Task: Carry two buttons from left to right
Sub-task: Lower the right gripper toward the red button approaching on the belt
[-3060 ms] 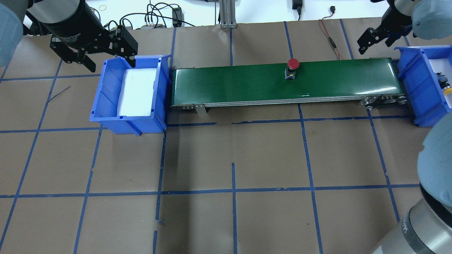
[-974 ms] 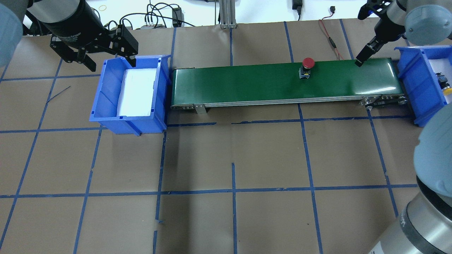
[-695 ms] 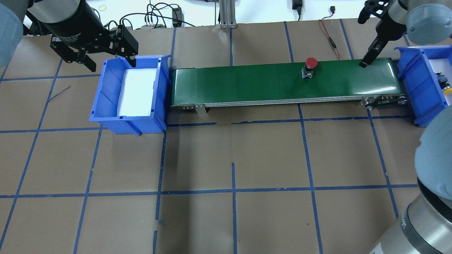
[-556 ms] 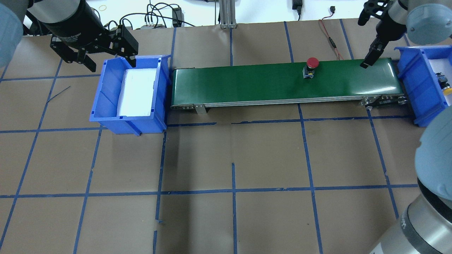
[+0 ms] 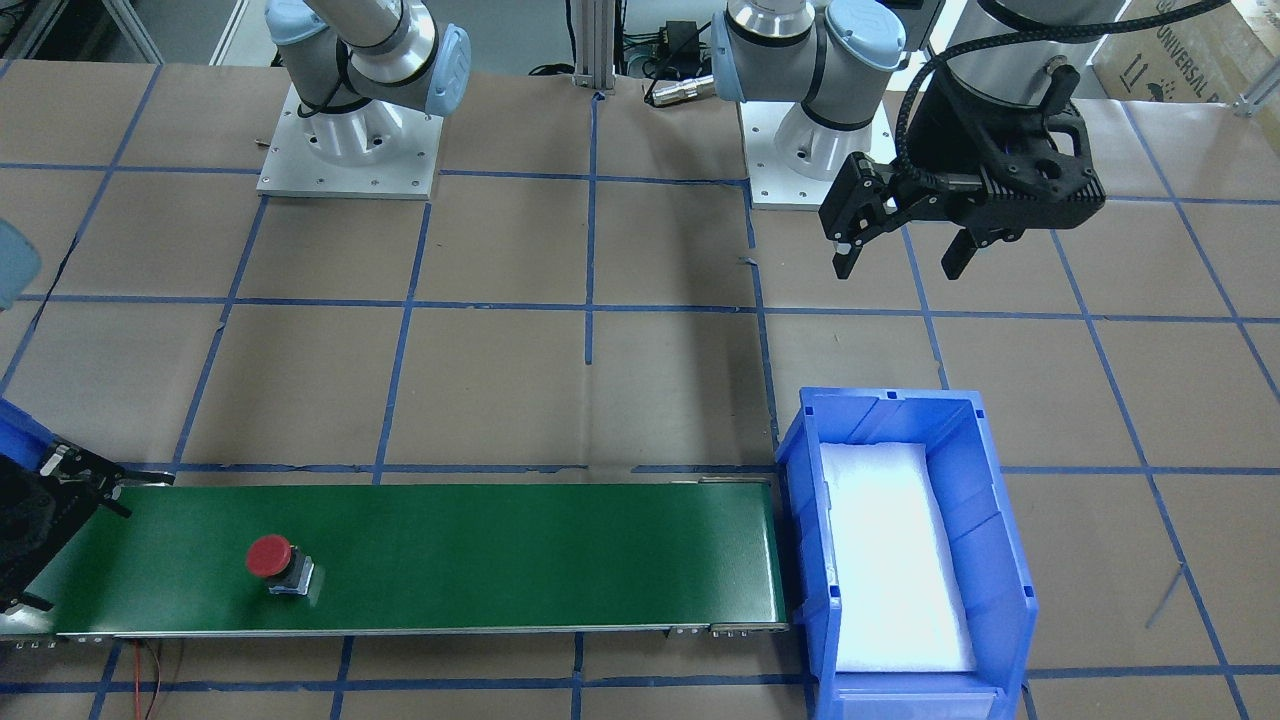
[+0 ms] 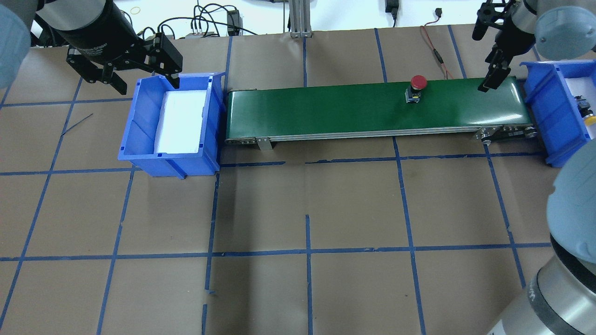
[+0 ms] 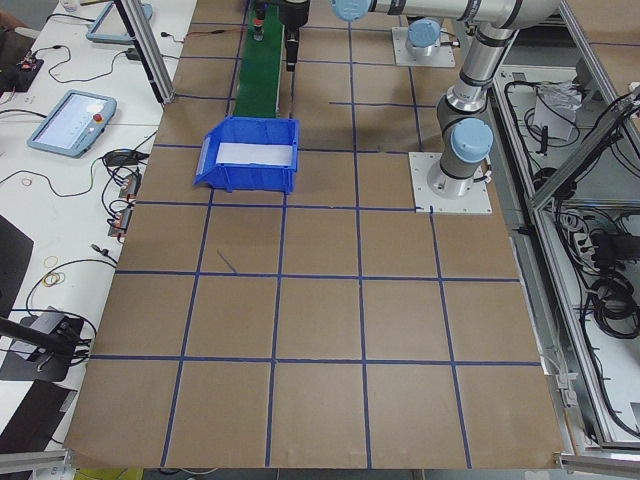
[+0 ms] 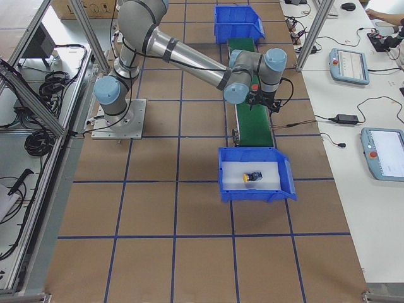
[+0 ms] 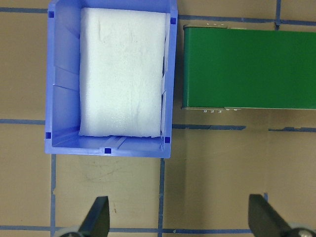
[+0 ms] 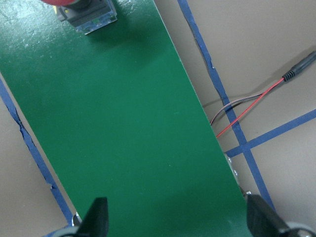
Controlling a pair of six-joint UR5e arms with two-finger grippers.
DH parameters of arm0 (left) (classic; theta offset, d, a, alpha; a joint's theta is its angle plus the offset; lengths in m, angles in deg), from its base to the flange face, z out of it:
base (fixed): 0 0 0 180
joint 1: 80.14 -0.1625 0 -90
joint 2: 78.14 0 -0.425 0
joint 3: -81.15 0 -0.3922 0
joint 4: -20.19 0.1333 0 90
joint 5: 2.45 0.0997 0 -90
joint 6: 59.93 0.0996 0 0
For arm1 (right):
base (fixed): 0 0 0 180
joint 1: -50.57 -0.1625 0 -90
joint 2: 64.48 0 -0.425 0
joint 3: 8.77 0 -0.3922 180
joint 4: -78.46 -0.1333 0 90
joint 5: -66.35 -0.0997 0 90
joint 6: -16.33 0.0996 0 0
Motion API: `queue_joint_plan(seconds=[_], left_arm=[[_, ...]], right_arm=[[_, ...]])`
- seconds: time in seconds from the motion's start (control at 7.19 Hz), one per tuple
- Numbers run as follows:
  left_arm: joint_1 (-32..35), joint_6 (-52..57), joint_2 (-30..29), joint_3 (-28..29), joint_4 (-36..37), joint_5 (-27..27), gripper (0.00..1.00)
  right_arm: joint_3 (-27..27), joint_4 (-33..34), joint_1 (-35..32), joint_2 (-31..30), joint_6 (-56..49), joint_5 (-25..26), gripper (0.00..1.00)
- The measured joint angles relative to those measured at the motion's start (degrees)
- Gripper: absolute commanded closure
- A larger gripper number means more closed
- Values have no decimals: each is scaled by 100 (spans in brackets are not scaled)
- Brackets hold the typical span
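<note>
The red-capped button (image 6: 417, 83) stands upright on the green conveyor belt (image 6: 326, 107), right of its middle; it also shows in the front view (image 5: 272, 558) and at the top of the right wrist view (image 10: 84, 12). The yellow-capped button (image 8: 252, 177) lies in the right blue bin (image 8: 227, 183), also seen overhead (image 6: 587, 115). My right gripper (image 6: 487, 51) is open and empty over the belt's right end, apart from the red button; its fingers frame the belt (image 10: 180, 222). My left gripper (image 6: 144, 83) is open and empty behind the left blue bin (image 6: 139, 116).
The left bin (image 5: 800, 480) holds only a white foam pad (image 9: 121, 74). Cables and a red wire (image 6: 435, 46) lie behind the belt. Blue tape lines cross the brown table. Tablets and cords sit on side benches (image 7: 75, 115).
The red button has ridden the belt to the right. My right gripper has turned above the belt's right end. The left arm has not moved.
</note>
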Motion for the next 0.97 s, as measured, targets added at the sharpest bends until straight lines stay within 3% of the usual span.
queue_joint_plan(seconds=[0.97], left_arm=[[0,0,0,0,-3,0,0]], right_arm=[[-8,15,-283,19,-1154,199,2]])
